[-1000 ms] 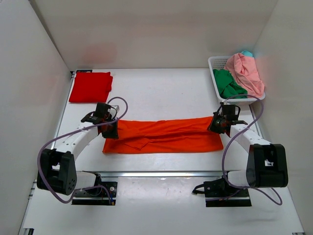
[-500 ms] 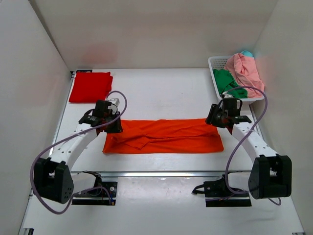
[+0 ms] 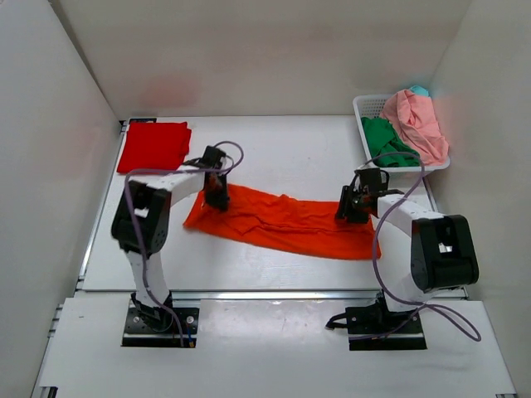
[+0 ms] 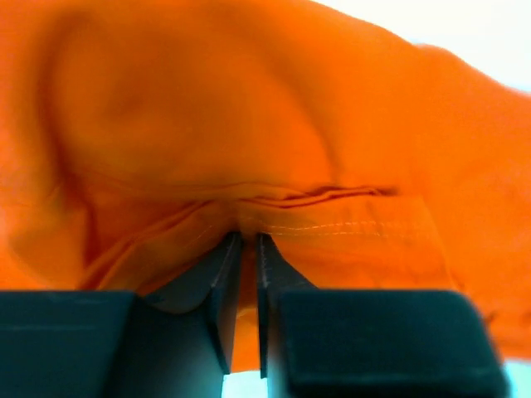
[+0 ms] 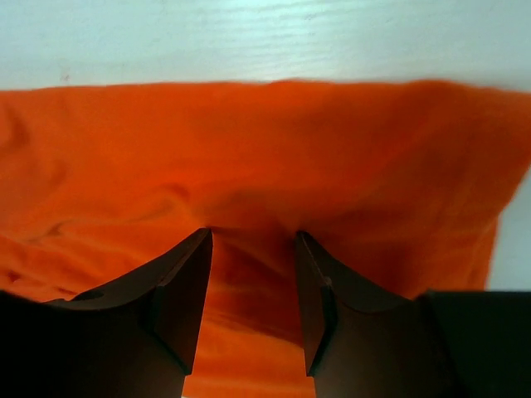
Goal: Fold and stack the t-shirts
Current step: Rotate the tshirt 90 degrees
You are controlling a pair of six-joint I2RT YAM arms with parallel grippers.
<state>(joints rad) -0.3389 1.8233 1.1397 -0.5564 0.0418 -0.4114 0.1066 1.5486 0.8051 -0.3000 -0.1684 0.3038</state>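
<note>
Two wrist-only details: left pincer [image 4: 247,240] tight on t-shirt [image 4: 249,108], right pincer [image 5: 253,239] agape.

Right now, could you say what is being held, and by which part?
The left gripper pinches the bright orange cloth t-shirt by a stitched hem; the right gripper stands open over it, seemingly holding nothing.

The right gripper [image 5: 253,236] reaches in from 6 o'clock, its two dark fingers spread apart over the orange t-shirt [image 5: 249,141], whose wrinkled cloth fills the view up to the white table [image 5: 249,33] at 12 o'clock.
</note>
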